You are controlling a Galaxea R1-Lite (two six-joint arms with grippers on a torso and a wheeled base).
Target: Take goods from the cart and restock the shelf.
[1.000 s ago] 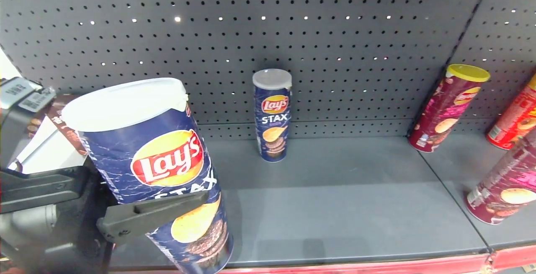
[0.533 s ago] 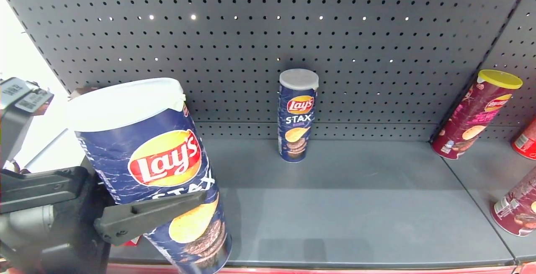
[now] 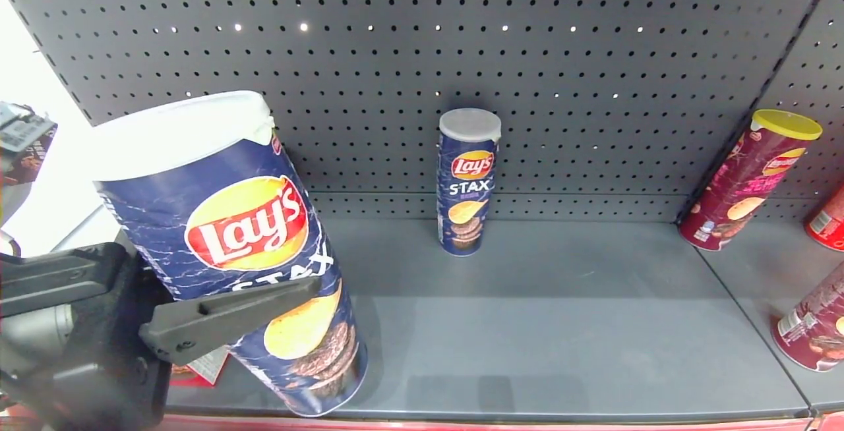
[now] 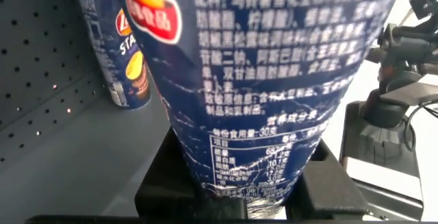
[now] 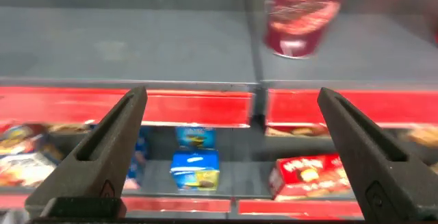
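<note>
My left gripper point(image 3: 254, 296) is shut on a large blue chips can point(image 3: 224, 233) with a white lid, held tilted with its top leaning left over the front left of the grey shelf point(image 3: 527, 325). In the left wrist view the blue can point(image 4: 267, 80) sits between the black fingers of the left gripper point(image 4: 250, 186). A second blue chips can point(image 3: 467, 182) stands upright against the pegboard at the back middle, also visible as the standing can point(image 4: 123, 53) beside the held one. My right gripper point(image 5: 236, 155) is open and empty, in front of the red shelf edge point(image 5: 185, 107).
Maroon cans with yellow lids lean at the right: one at the back point(image 3: 748, 180), one nearer the front point(image 3: 814, 332). A red can point(image 3: 827, 220) is at the far right. A maroon can point(image 5: 301, 11) stands above the red edge, with boxed goods point(image 5: 196, 166) on the lower shelf.
The head camera swung left at first, shifting the shelf rightward in the picture. Since then the held can has risen a little and leaned further left.
</note>
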